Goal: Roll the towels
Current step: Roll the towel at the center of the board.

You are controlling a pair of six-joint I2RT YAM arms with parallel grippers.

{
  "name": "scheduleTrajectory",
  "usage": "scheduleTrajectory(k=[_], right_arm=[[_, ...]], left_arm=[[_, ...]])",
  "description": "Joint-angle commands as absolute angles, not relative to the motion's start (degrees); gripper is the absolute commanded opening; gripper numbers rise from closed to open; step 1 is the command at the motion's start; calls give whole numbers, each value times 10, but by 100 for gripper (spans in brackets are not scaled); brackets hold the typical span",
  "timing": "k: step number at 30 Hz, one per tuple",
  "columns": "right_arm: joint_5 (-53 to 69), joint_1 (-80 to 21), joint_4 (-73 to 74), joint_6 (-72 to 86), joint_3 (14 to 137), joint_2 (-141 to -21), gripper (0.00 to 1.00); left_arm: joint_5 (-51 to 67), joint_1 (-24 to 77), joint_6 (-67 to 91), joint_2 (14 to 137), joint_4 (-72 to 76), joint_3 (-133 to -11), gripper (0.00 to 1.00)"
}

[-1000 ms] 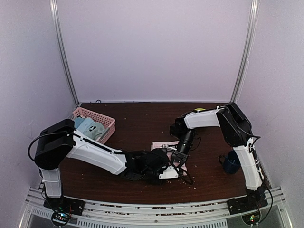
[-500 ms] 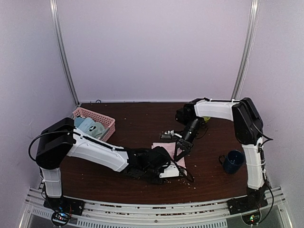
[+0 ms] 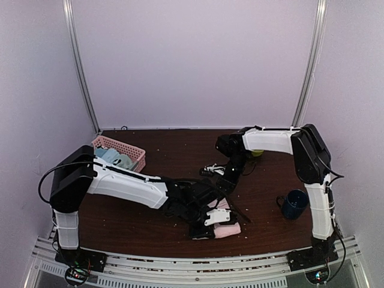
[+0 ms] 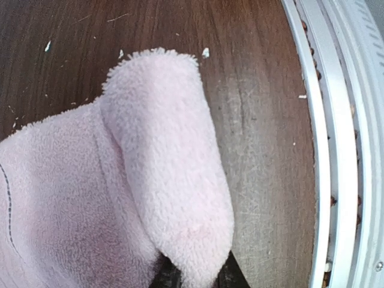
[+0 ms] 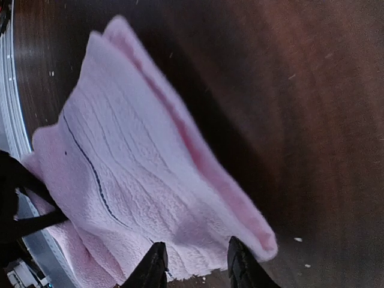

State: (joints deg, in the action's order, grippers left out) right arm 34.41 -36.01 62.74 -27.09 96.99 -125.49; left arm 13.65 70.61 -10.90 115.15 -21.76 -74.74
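The pale pink towel [image 4: 162, 168] lies near the table's front edge, one fold of it raised into a rounded hump. My left gripper [image 4: 198, 277] is shut on the low end of that fold; in the top view this gripper [image 3: 216, 221] sits over the towel [image 3: 228, 230]. Just behind the towel's far edge hangs my right gripper [image 5: 195, 267], open, with both dark fingertips [image 5: 153, 264] above the towel [image 5: 132, 174] and nothing between them. From above it [image 3: 221, 187] points down at the table's middle. I cannot pick out a sage green towel for certain.
A pink basket [image 3: 135, 155] with pale blue-green cloths in it stands at the back left. At the right stands a dark blue mug [image 3: 293, 204], and a small yellow-green thing [image 3: 258, 153] lies behind the right arm. The metal rail [image 4: 336, 150] runs along the front edge.
My left gripper has closed on the pink towel and pulled it toward the front edge. My right gripper has let go, opened and drawn back and up from the towel.
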Motion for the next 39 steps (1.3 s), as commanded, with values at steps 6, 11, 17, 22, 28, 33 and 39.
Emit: scheduleTrajectory(k=[6,11,17,22,28,33,39], right_arm=[[320,-262,529,-197,1054,-1006,48],[432,-261,439,-193,930,-815,53],[574,-327,509,-331,792,-742,56],[437,-447,548,-393,712,-731,55],[256,-570,434,-354,577,-743,57],[125,-619,334,-337,518,-796,59],[44,-658,243,-330,488,-837,59]], left_arm=[[416,617,-33,1266,-307,-797,9],[520,585,4,1318,-299,-821,9],[558,566,37,1354,-289,-830,9],[558,552,50,1356,-271,-816,9],[552,552,59,1366,-261,-822,9],[550,551,61,1366,-258,-819,10],[548,551,60,1360,-259,-807,12]])
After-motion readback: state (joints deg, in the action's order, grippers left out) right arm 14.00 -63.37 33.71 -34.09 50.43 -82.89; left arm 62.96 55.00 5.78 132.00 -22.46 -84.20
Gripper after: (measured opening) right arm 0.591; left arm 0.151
